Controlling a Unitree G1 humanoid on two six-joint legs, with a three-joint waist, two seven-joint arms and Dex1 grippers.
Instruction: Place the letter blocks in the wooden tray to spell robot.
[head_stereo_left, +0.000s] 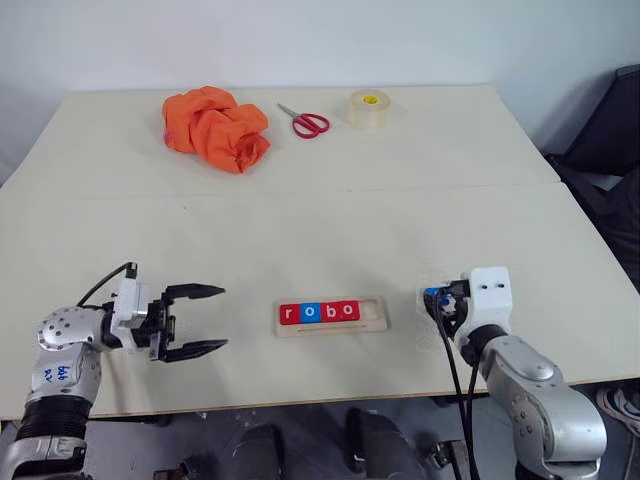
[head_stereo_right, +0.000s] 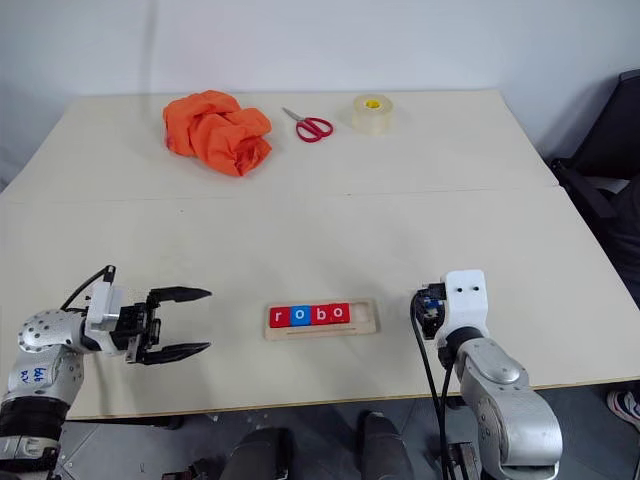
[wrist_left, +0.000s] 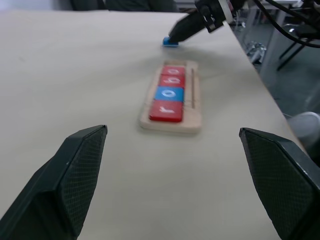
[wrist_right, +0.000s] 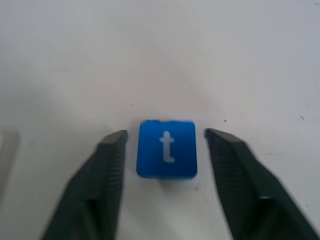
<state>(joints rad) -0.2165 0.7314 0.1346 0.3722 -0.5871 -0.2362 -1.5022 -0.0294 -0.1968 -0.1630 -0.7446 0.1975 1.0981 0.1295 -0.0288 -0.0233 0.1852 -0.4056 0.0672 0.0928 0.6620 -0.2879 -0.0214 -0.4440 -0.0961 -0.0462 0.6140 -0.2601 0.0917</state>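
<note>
Counting tiles: five letter blocks in all, three red and two blue.
Tray: one wooden tray (head_stereo_left: 375, 318), a pale strip lying flat on the desk (head_stereo_left: 320, 230) near its front edge, between the two arms.
In the tray: four blocks touching in a row, red r (head_stereo_left: 289, 314), blue o (head_stereo_left: 310, 312), red b (head_stereo_left: 330, 311), red o (head_stereo_left: 349, 310); the slot at the tray's right end is bare.
Fifth block: one blue t block (wrist_right: 167, 148), flat on the desk to the right of the tray and apart from it, letter face up.
Right tool (wrist_right: 166, 150): its two black fingers (wrist_right: 102, 175) are spread, one on each side of the t block, with a narrow gap showing on both sides, so neither finger presses it.
Left tool (head_stereo_left: 205, 320): to the left of the tray and well apart from it, pointing toward the tray, its two fingers (wrist_left: 75, 175) spread wide with nothing between them.
Far side of the desk: one crumpled orange cloth (head_stereo_left: 215, 127), one pair of red-handled scissors (head_stereo_left: 305, 121), one roll of clear tape (head_stereo_left: 368, 108), side by side in that order from left to right.
</note>
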